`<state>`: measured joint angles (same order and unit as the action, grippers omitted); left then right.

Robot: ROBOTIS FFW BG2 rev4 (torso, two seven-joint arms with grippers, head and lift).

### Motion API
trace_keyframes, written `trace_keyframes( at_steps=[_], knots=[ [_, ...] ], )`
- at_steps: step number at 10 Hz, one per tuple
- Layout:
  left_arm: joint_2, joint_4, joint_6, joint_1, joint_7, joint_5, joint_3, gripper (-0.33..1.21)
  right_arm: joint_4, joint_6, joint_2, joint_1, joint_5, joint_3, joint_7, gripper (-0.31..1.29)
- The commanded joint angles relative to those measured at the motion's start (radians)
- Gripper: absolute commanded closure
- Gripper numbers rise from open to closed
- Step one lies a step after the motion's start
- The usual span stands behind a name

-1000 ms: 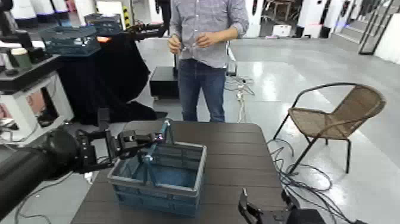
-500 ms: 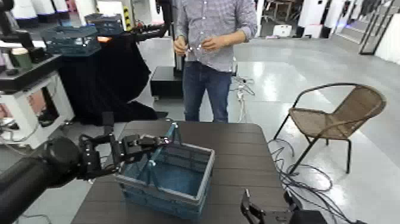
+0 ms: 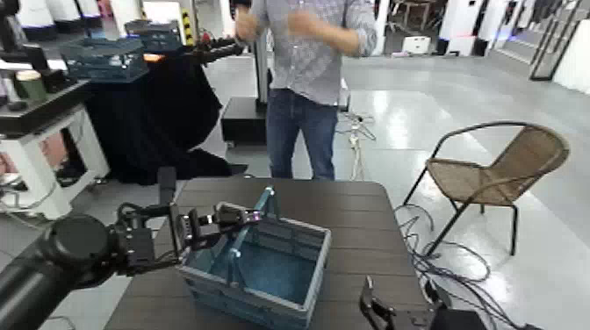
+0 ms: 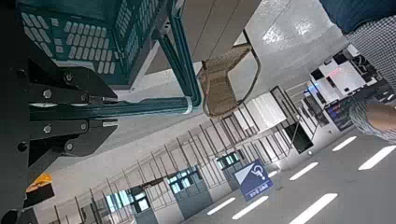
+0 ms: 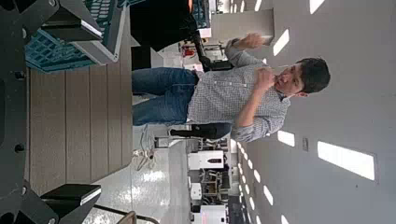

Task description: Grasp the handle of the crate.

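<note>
The teal-blue crate (image 3: 256, 274) with lattice sides and a grey rim sits skewed on the dark table (image 3: 356, 230). Its handle (image 3: 264, 203), a teal plastic bar, stands raised across the crate's middle. My left gripper (image 3: 248, 216) reaches in from the left and is shut on the handle. In the left wrist view the bar (image 4: 140, 106) runs between the dark fingers (image 4: 58, 94), with the crate's lattice (image 4: 93, 37) beside it. My right gripper (image 3: 374, 304) rests open at the table's near right corner.
A person (image 3: 309, 79) stands just beyond the table's far edge with hands raised. A wicker chair (image 3: 493, 175) stands to the right, with cables (image 3: 456, 263) on the floor. A darker crate (image 3: 104, 58) sits on a black-draped table at back left.
My left gripper has moved right with the handle, and the crate has slid right and turned with it. The person has lifted both hands.
</note>
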<state>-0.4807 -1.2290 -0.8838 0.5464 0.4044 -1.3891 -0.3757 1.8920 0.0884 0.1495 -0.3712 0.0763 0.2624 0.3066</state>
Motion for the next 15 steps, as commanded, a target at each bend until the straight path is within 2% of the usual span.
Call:
trace_keyframes(
  at_steps=[1, 4, 6, 8, 10, 13, 15],
  knots=[
    [0.011, -0.184, -0.01, -0.115, -0.131, -0.083, 0.083, 1.2, 0.002, 0.004, 0.002, 0.0, -0.006, -0.002, 0.005, 0.15],
    [0.051, -0.336, -0.014, -0.233, -0.245, -0.169, 0.152, 1.2, 0.004, 0.005, 0.002, -0.003, -0.009, -0.003, 0.006, 0.15],
    [0.071, -0.376, -0.003, -0.281, -0.279, -0.231, 0.153, 1.2, 0.005, 0.004, 0.002, -0.003, -0.015, -0.005, 0.008, 0.15],
    [0.077, -0.405, 0.0, -0.306, -0.312, -0.269, 0.155, 1.2, 0.007, 0.002, 0.002, -0.003, -0.018, -0.005, 0.008, 0.15],
    [0.102, -0.449, 0.016, -0.37, -0.386, -0.338, 0.178, 1.2, 0.007, 0.002, 0.001, -0.005, -0.021, -0.006, 0.011, 0.15],
    [0.148, -0.481, 0.074, -0.436, -0.432, -0.433, 0.166, 1.2, 0.007, -0.001, -0.001, -0.006, -0.021, -0.006, 0.014, 0.15],
    [0.154, -0.489, 0.101, -0.448, -0.432, -0.488, 0.129, 1.2, 0.007, -0.004, -0.001, -0.006, -0.021, -0.005, 0.014, 0.15]
  ],
)
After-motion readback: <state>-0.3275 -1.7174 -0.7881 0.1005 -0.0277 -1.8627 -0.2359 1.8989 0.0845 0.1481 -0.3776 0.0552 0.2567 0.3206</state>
